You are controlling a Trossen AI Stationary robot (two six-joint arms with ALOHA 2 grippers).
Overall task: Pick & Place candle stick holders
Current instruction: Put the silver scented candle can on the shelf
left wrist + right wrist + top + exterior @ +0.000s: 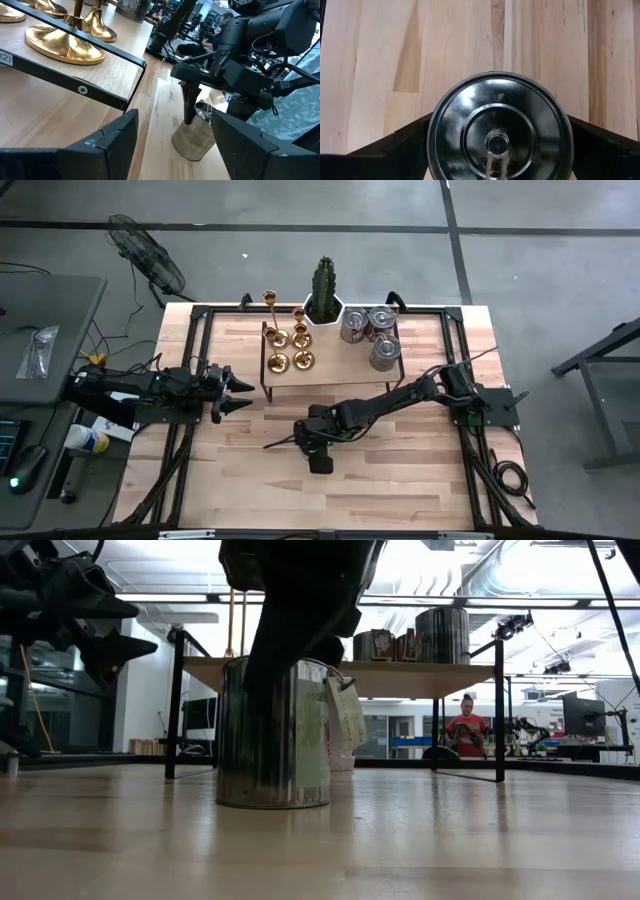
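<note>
Four gold candle stick holders (288, 345) stand by their round bases on a raised wooden shelf (330, 370) at the table's far middle; four bases show in the left wrist view (65, 45). My right gripper (318, 452) points down over a silver tin (270, 740) that stands on the table in front of the shelf, one finger on each side of it (500, 117). My left gripper (240, 392) is open and empty at the table's left, level, facing the tin (192, 142). My right gripper comes at the silver tin from above, pointing down, with one finger (405, 142) on each side of its round wall just below the lid (500, 100). The lid's rim hides the fingertips. The tin stands upright with its bottom (270, 802) on the table.
Three more silver tins (372, 335) stand on the shelf's right part, and a cactus in a white pot (323, 292) behind it. The shelf has thin black legs (176, 705). Bare wood lies in front of the tin. A person (467, 725) sits far behind.
</note>
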